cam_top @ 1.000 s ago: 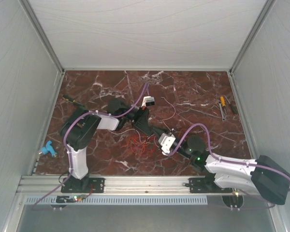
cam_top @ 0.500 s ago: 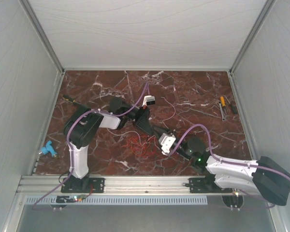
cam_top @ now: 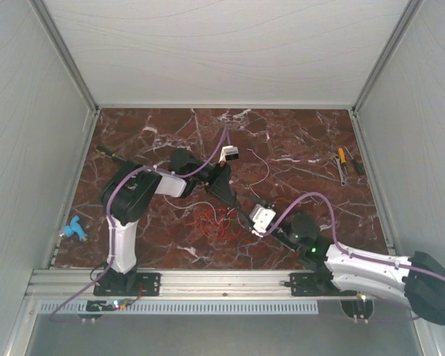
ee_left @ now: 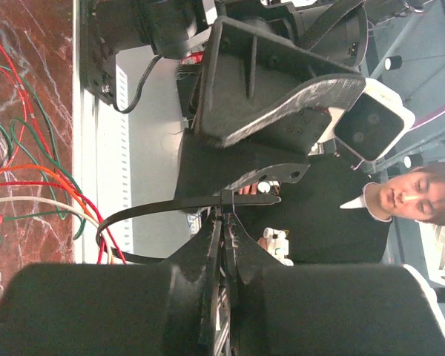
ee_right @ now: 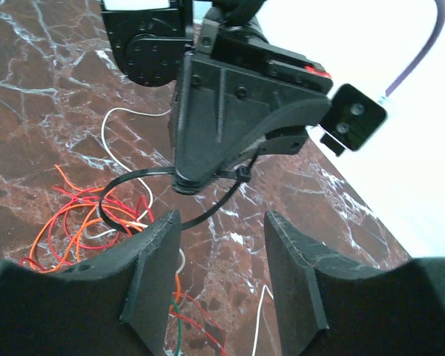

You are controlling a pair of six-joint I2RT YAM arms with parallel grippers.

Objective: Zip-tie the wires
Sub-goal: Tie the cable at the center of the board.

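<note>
1. At your far left, a small blue piece [cam_top: 73,229] lies by the left edge of the marbled table [cam_top: 304,133], well apart from everything else.
2. Your left gripper [ee_left: 222,219] is clenched. Its two fingers are pressed together at the tips on the zip tie [ee_left: 178,202], and they hold the black strip up off the table.
3. The wires [cam_top: 213,222] lie in a loose red, orange and white tangle on the near middle of the table. In the top view they sit just beside the left gripper's tips.
4. The zip tie is bent into a loop. The rounded end of the loop hangs down to the tangle, and its small head sits just past the left gripper's tips. From these views you cannot tell for sure whether any strands run through the loop.
5. Your right gripper [ee_right: 222,222] is released, with its fingers standing apart and nothing between them. It faces the left gripper at close range, and the tie's free tail ends near one of its fingers.
6. At your far right, a yellow-handled screwdriver [cam_top: 342,157] lies near the table's right edge, well apart from both grippers.
</note>
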